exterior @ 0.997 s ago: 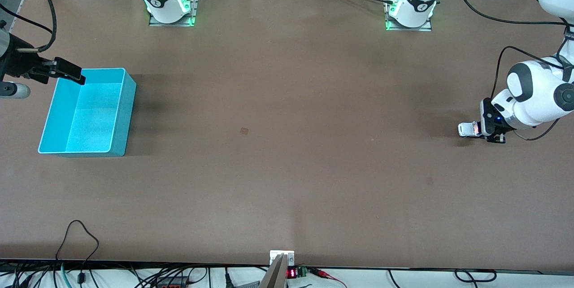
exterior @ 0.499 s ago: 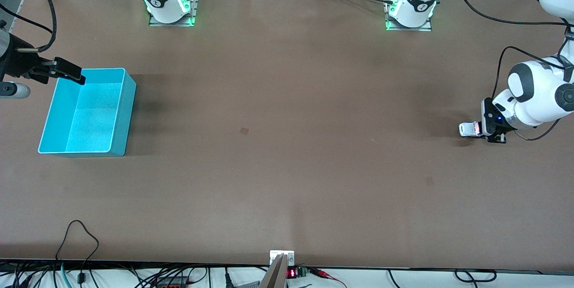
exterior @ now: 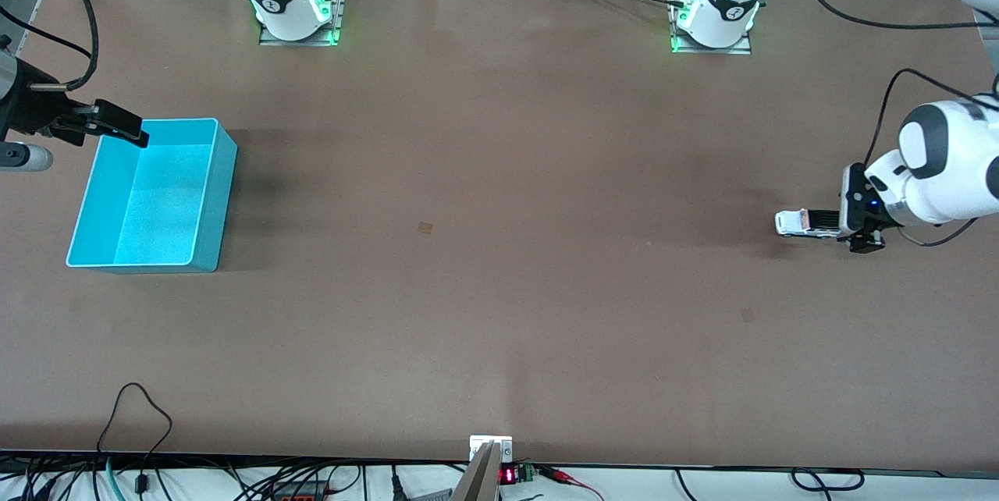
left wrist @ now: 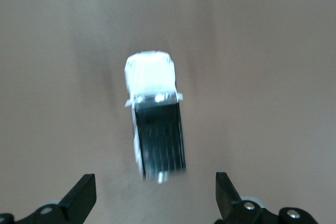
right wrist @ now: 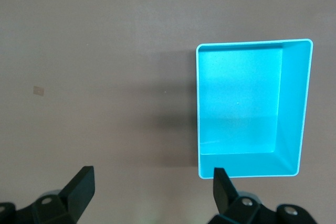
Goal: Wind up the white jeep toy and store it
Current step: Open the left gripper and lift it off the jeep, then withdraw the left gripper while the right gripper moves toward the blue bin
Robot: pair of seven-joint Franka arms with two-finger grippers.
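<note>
A: Left gripper — what's it doing?
B: Down low at the left arm's end of the table. Fingers spread wide, nothing pinched betw. them. White jeep toy sits on the table just ahead of the tips, not touching either finger as far as the left wrist view shows.
A: Jeep upright?
B: Yes, on its wheels. Left wrist view looks down on it: black roof panel toward the gripper, white hood pointing away. Front view has it lying lengthwise, hood toward the right arm's end of the table.
A: Any contact w/ the gripper at all?
B: Front view shows the jeep's rear right up against the black fingertips, can't tell if they touch. Wrist view shows a gap each side, so it's loose, not gripped.
A: Right gripper?
B: Waiting, up over the rim of the turquoise bin, at the bin's edge farthest from the front camera. Right wrist view shows both fingers well apart, holding nothing.
A: Bin?
B: At the right arm's end of the table, open top, nothing inside. Well apart from the jeep, nearly the whole table betw. them.
A: Anything else on the table?
B: Small square mark near the middle, approx. betw. bin and jeep.
</note>
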